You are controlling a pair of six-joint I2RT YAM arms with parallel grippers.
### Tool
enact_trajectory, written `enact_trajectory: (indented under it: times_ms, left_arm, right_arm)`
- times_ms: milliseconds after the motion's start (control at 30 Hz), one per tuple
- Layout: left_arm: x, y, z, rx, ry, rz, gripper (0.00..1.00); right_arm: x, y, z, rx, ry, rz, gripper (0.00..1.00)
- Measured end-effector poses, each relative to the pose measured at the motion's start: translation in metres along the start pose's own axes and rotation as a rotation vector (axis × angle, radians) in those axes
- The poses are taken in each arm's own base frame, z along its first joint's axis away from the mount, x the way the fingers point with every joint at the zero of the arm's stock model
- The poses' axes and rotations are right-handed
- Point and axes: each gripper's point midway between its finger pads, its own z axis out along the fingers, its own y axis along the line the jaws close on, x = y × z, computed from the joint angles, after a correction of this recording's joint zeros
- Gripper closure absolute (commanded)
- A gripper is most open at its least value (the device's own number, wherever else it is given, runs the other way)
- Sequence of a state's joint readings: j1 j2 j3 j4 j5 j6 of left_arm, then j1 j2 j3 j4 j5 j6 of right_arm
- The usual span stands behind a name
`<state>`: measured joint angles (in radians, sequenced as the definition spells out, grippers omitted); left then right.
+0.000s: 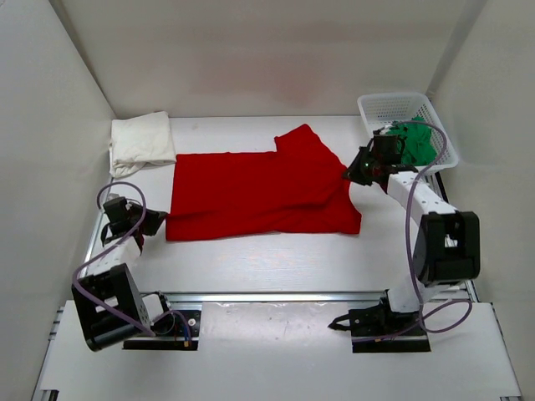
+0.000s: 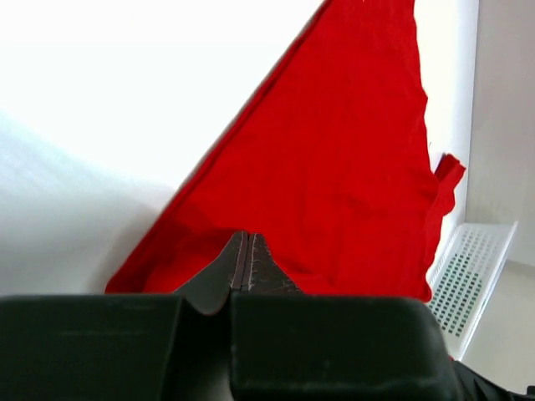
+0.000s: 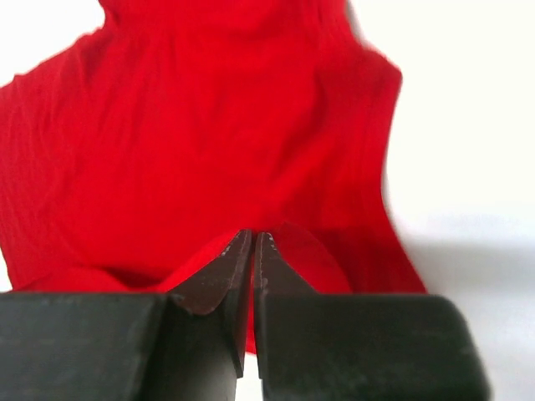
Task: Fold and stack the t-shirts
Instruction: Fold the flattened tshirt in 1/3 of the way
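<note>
Red t-shirt (image 1: 251,192) lies spread at centre frame, with a closed gripper at each side edge.
The left gripper (image 1: 159,220) and right gripper (image 1: 349,174) are shut tight; if either pinches no cloth, lifting could drag the shirt crooked and spoil the fold.

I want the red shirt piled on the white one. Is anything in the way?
Nothing visible is. The red shirt lies spread right beside the folded white shirt, and nothing lies between them or on the white one. The left fingers and right fingers are shut on its two ends.
</note>
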<state>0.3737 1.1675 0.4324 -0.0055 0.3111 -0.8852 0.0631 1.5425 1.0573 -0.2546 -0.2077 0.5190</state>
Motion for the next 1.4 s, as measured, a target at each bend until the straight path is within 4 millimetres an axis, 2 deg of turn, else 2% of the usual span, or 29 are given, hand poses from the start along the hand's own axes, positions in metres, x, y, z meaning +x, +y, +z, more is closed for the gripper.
enact_trajectory:
  times_ms: [133, 267, 300, 367, 433, 500, 533, 567, 600, 667, 733, 767, 833, 900, 967, 1033, 1133, 1167, 1267, 1400]
  left_arm:
    - [-0.009, -0.007, 0.014, 0.000, -0.006, -0.002, 1.00]
    - [-0.013, -0.012, 0.029, -0.010, 0.011, 0.002, 0.85]
    - [-0.013, -0.013, 0.032, -0.011, 0.018, 0.003, 0.80]
    - [-0.015, -0.014, 0.035, -0.009, 0.018, 0.007, 0.69]
    - [-0.019, -0.016, 0.034, 0.000, 0.008, 0.003, 0.62]
    - [-0.026, -0.020, 0.029, 0.015, -0.015, 0.003, 0.53]
    - [-0.030, -0.024, 0.025, 0.026, -0.030, 0.008, 0.49]
    - [-0.033, -0.029, 0.021, 0.037, -0.047, 0.020, 0.48]
    - [-0.036, -0.037, 0.016, 0.055, -0.061, 0.041, 0.50]
    - [-0.033, -0.055, 0.006, 0.102, -0.072, 0.085, 0.56]
    - [-0.022, -0.071, -0.006, 0.163, -0.068, 0.141, 0.57]
    - [-0.014, -0.073, -0.011, 0.186, -0.060, 0.163, 0.58]
    - [0.007, -0.060, -0.018, 0.198, -0.031, 0.189, 0.59]
    - [0.025, -0.032, -0.019, 0.148, 0.008, 0.185, 0.58]
    - [0.041, -0.005, -0.018, 0.086, 0.053, 0.181, 0.57]
    - [0.055, 0.014, -0.020, 0.036, 0.096, 0.179, 0.53]
    - [0.063, 0.024, -0.023, 0.014, 0.121, 0.191, 0.49]
    - [0.065, 0.026, -0.023, 0.009, 0.126, 0.197, 0.45]
    - [0.067, 0.032, -0.023, -0.007, 0.138, 0.206, 0.44]
    - [0.072, 0.041, -0.018, -0.037, 0.162, 0.186, 0.47]
  right_arm:
    - [-0.014, 0.002, 0.024, 0.007, 0.016, -0.019, 1.00]
    - [-0.019, -0.001, 0.046, 0.019, 0.044, -0.024, 1.00]
    - [-0.017, -0.003, 0.051, 0.025, 0.054, -0.023, 0.97]
    - [-0.012, -0.004, 0.055, 0.032, 0.071, -0.025, 0.94]
    - [-0.009, -0.005, 0.055, 0.039, 0.083, -0.024, 0.94]
    - [-0.013, -0.003, 0.053, 0.037, 0.075, -0.024, 0.84]
    - [-0.015, -0.002, 0.050, 0.036, 0.066, -0.024, 0.76]
    - [-0.018, 0.000, 0.047, 0.033, 0.055, -0.023, 0.66]
    - [-0.023, 0.003, 0.041, 0.031, 0.036, -0.022, 0.61]
    - [-0.025, 0.004, 0.025, 0.020, -0.018, -0.031, 0.61]
    - [-0.008, -0.005, -0.002, 0.019, -0.054, -0.023, 0.65]
    - [0.005, -0.010, -0.017, 0.013, -0.074, -0.015, 0.77]
    - [0.038, -0.026, -0.042, 0.013, -0.093, 0.009, 1.00]
    - [0.063, -0.041, -0.054, 0.022, -0.096, 0.027, 1.00]
    - [0.087, -0.056, -0.059, 0.046, -0.082, 0.041, 0.97]
    - [0.108, -0.070, -0.062, 0.067, -0.070, 0.051, 0.82]
    - [0.128, -0.083, -0.067, 0.080, -0.072, 0.067, 0.64]
    - [0.132, -0.089, -0.068, 0.088, -0.079, 0.073, 0.62]
    - [0.138, -0.101, -0.067, 0.112, -0.075, 0.092, 0.57]
    - [0.141, -0.108, -0.054, 0.132, -0.047, 0.108, 0.58]
